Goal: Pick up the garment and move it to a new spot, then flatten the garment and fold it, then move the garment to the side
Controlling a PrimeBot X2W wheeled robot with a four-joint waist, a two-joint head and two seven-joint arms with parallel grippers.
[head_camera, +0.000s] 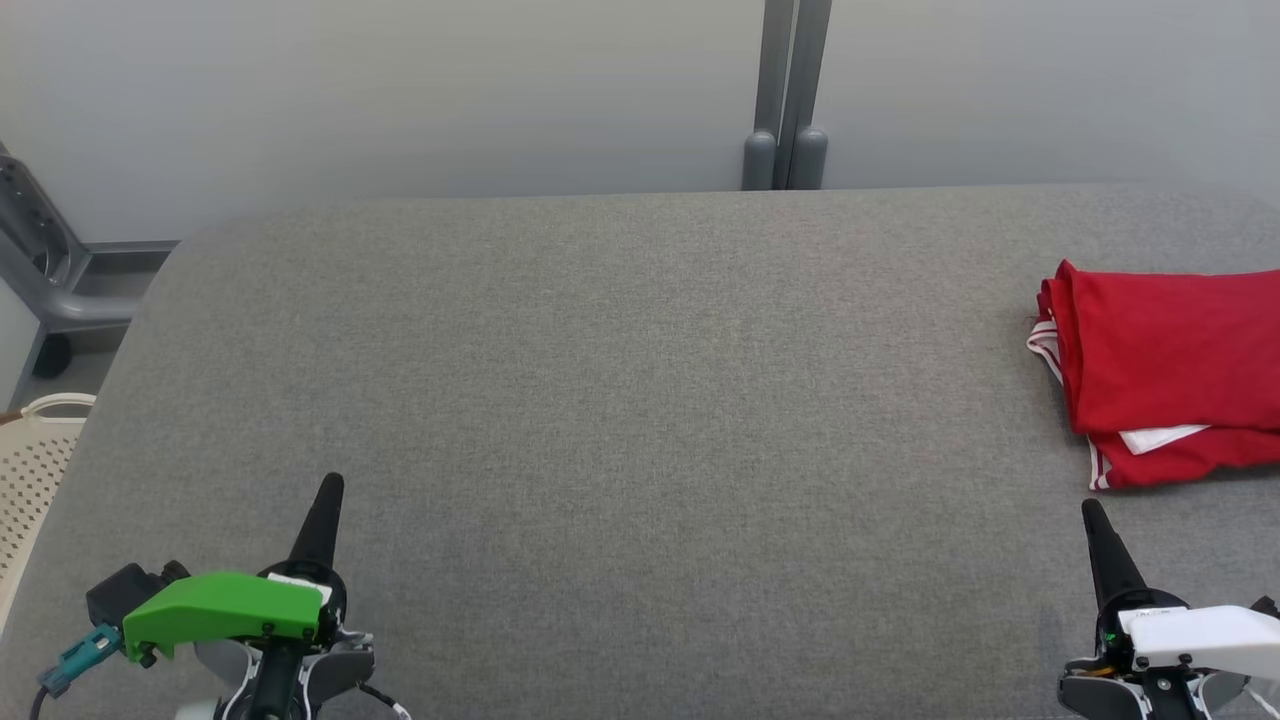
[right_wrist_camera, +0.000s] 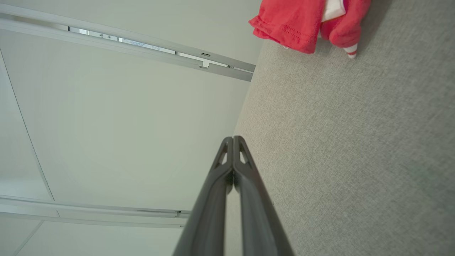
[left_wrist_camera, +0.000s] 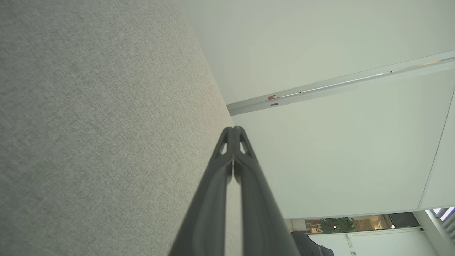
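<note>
The right gripper (head_camera: pixel 1092 510), at the lower right of the head view, is seen pressed shut with nothing held; the left gripper (head_camera: pixel 332 482), at the lower left, is likewise closed and empty. Near above the right gripper's tip, the folded red garment (head_camera: pixel 1165 365) is laid at the right edge, its long axis left to right. The right arm is judged much nearer. Soft knit layers with white-striped trim are set on the coarse grey fabric-covered table (head_camera: pixel 640 400).
</note>
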